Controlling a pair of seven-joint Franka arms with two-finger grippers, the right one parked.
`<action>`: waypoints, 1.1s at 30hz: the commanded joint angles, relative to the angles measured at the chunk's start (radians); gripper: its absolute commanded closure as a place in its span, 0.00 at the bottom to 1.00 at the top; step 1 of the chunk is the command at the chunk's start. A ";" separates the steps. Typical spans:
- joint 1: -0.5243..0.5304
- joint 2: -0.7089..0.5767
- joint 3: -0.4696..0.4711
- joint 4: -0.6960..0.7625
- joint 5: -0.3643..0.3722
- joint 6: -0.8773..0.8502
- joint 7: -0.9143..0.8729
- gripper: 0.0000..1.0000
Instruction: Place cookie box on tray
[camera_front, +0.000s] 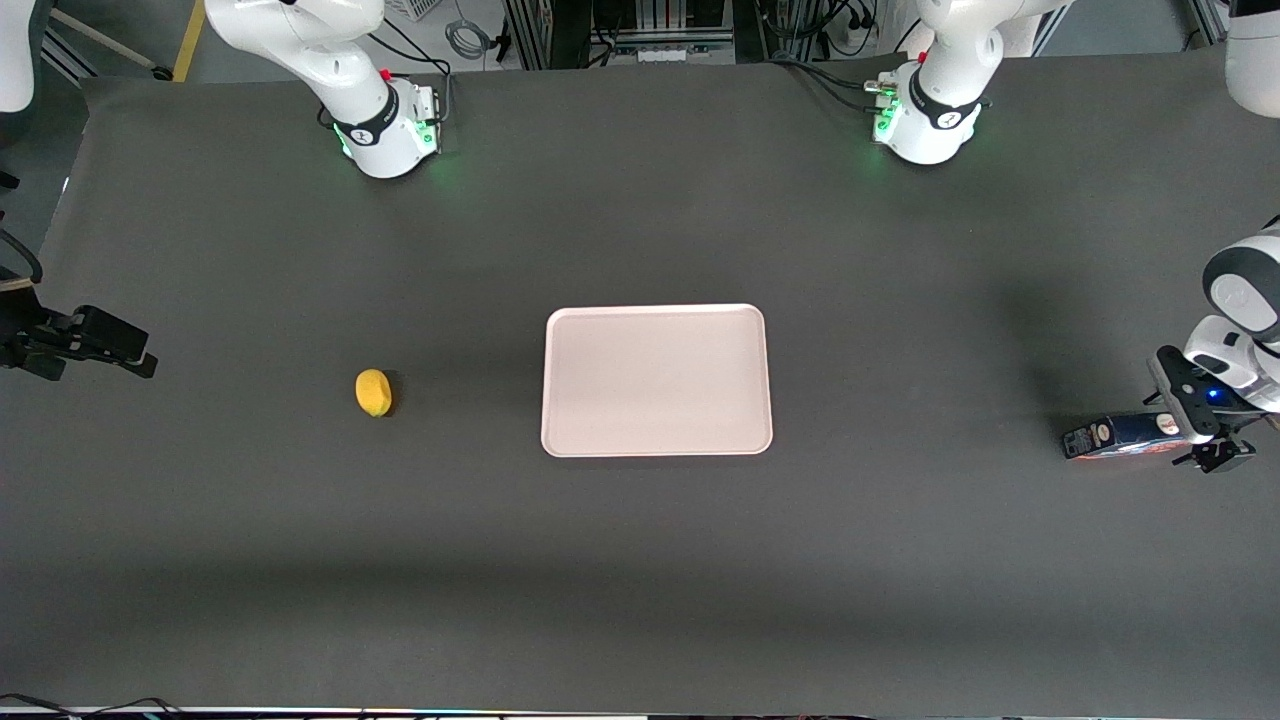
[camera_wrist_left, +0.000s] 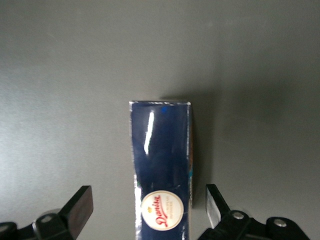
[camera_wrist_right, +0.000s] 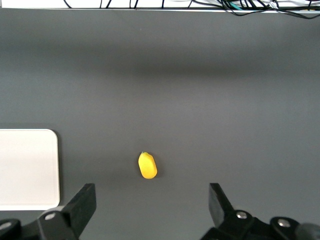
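The cookie box (camera_front: 1120, 437), a long navy carton with a white round logo, lies flat on the dark table at the working arm's end. My gripper (camera_front: 1205, 450) hangs over the box's outer end. In the left wrist view the cookie box (camera_wrist_left: 161, 170) runs lengthwise between my two fingers (camera_wrist_left: 80, 207), and the gripper (camera_wrist_left: 148, 205) is open, with a gap on each side of the carton. The pale pink tray (camera_front: 760, 380) sits bare in the middle of the table, well away from the box toward the parked arm.
A small yellow lump (camera_front: 373, 392) lies on the table between the tray and the parked arm's end, also seen as the yellow lump (camera_wrist_right: 147, 165) in the right wrist view. The two arm bases (camera_front: 925, 115) stand at the table's back edge.
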 joint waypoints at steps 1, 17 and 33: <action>0.012 0.012 0.002 -0.018 -0.022 0.021 0.029 0.00; 0.017 0.026 0.000 -0.044 -0.054 0.041 0.028 0.19; 0.015 0.029 -0.004 -0.037 -0.053 0.041 0.023 0.72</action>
